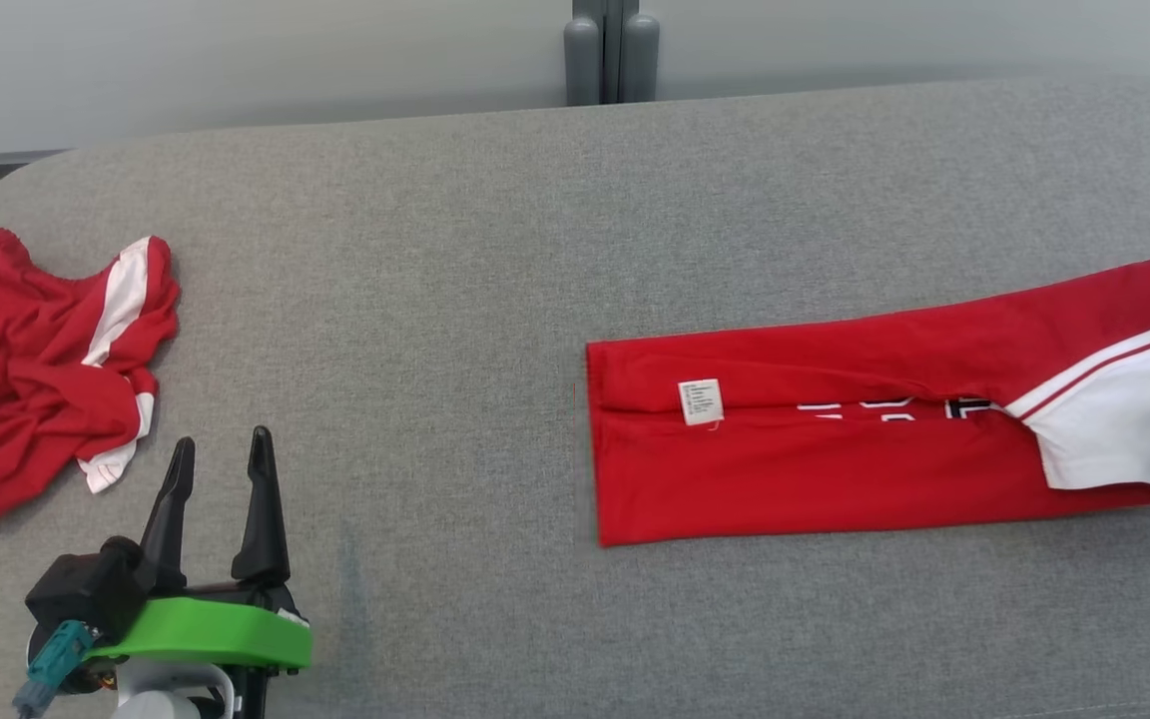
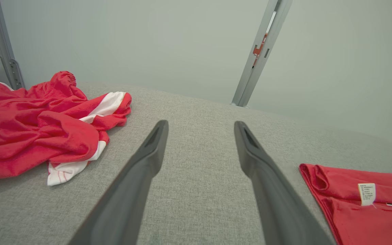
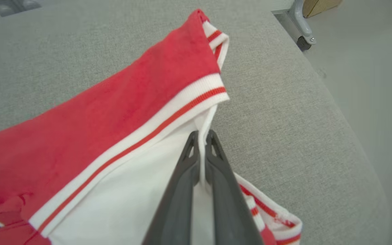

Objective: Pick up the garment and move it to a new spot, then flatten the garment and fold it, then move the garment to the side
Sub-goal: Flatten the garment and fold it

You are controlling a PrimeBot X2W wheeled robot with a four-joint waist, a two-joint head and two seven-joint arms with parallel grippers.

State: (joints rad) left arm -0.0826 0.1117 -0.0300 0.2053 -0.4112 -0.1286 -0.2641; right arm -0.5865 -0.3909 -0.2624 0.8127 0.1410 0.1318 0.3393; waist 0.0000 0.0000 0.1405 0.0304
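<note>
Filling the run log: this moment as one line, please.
right pincer: shut on white edge of long red garment | left pincer: open, empty, over grey surface | crumpled red garment: lying at left

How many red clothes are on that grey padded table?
2. A crumpled red-and-white garment sits at the far left, beside the open left gripper. A folded red shirt stretches along the right, its white end pinched by the right gripper.

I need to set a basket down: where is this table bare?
Bare: the middle of the table, between the crumpled garment and the folded garment; also the far strip behind both. Crowded: both side edges.
</note>
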